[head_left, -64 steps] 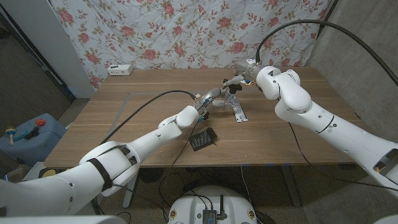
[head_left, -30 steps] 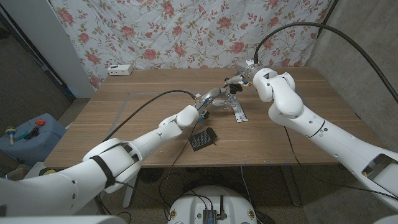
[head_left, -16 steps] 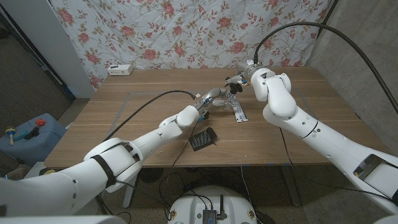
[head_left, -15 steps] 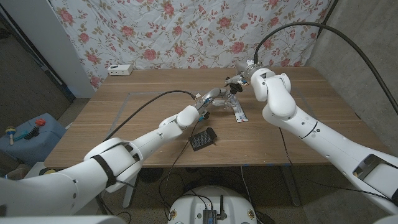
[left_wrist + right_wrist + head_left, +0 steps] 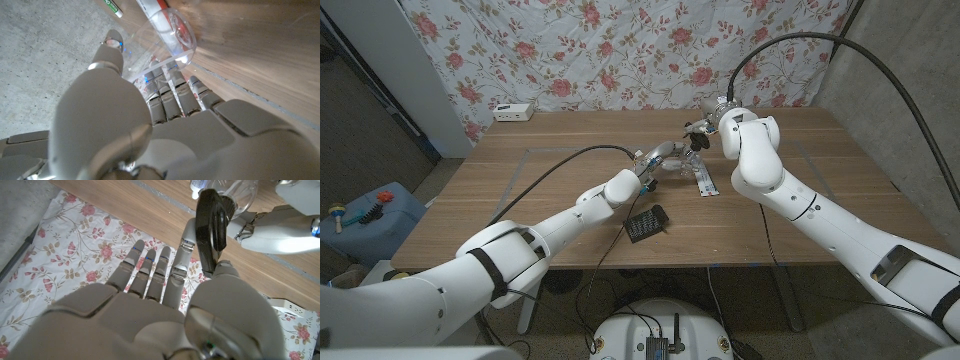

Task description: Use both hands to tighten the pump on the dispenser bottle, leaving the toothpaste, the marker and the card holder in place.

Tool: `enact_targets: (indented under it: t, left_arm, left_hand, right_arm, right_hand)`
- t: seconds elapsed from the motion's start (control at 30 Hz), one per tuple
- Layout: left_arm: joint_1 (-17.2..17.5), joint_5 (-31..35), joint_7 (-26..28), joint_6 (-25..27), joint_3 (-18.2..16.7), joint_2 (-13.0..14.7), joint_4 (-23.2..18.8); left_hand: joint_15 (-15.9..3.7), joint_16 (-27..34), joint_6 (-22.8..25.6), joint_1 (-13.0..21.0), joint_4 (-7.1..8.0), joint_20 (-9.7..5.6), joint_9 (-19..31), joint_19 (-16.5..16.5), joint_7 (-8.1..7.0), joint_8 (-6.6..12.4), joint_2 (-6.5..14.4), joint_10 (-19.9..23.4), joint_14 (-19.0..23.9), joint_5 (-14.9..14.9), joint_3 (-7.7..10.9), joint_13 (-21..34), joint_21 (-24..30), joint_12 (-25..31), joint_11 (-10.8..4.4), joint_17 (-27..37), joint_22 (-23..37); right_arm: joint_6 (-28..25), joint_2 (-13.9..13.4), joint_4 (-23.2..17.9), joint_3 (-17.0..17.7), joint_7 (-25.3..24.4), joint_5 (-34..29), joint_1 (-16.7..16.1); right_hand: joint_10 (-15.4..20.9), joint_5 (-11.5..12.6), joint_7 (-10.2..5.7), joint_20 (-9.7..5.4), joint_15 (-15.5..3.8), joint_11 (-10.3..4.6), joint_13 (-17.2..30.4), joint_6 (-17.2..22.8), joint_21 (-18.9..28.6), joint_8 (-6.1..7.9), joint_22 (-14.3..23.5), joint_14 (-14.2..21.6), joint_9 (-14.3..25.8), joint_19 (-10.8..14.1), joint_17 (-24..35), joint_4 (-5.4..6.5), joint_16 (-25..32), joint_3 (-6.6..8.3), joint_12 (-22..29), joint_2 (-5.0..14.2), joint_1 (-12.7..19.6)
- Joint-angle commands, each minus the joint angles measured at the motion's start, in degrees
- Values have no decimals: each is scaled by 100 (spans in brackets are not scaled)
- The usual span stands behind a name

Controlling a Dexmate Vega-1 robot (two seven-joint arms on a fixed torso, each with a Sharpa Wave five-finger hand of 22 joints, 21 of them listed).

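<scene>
The clear dispenser bottle (image 5: 677,161) stands at the table's middle back, and my left hand (image 5: 656,159) grips its body. In the left wrist view my fingers (image 5: 172,87) wrap the clear bottle (image 5: 167,42). My right hand (image 5: 704,127) reaches the bottle's top from the right. It pinches the black pump (image 5: 210,225) between thumb and a finger, and the other fingers (image 5: 150,270) are spread. The white toothpaste tube (image 5: 704,181) lies just right of the bottle. A marker (image 5: 112,6) lies beyond it. The black card holder (image 5: 646,223) lies nearer, in front of my left wrist.
A white power strip (image 5: 512,112) lies at the table's back left corner. A black cable (image 5: 560,165) runs over my left arm and another (image 5: 840,45) arcs above the right. A flowered cloth (image 5: 620,50) hangs behind the table. A blue box (image 5: 365,220) stands on the floor at left.
My right forearm and elbow have swung leftward, toward the table's middle, while the hand stays at the pump. My left arm and the bottle have kept their place.
</scene>
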Motion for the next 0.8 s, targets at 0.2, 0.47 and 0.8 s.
enact_targets:
  t: [0.2,0.47,0.8]
  left_arm:
    - [37,-14,-6,22,-7,22,-59]
    - [74,-26,-9,49,-22,48,-112]
    - [101,-21,12,55,-39,78,-157]
  left_hand:
    - [-471,20,740,-305,229,-328,14,26,-195,48,684,269,47,42,283,10,1,33,-238,27,15]
    - [-471,20,746,-314,238,-326,14,23,-190,50,688,274,41,41,279,11,0,31,-236,31,15]
    - [-466,19,741,-304,233,-322,15,22,-191,48,692,266,32,42,281,13,-2,24,-250,34,15]
  right_arm:
    - [-595,555,267,-41,849,-817,94]
    - [-553,707,302,46,926,-1008,26]
    - [-435,786,244,206,823,-1077,-139]
  right_hand:
    - [131,-63,-618,110,-19,78,4,637,6,164,7,223,18,71,17,-65,-14,38,-44,74,34]
    - [254,-89,-593,118,-22,105,2,653,-1,245,7,373,21,91,17,-84,-5,56,-42,121,60]
    - [390,-130,-561,111,-82,63,-2,681,-15,458,6,506,42,110,6,-195,-44,137,-70,220,220]
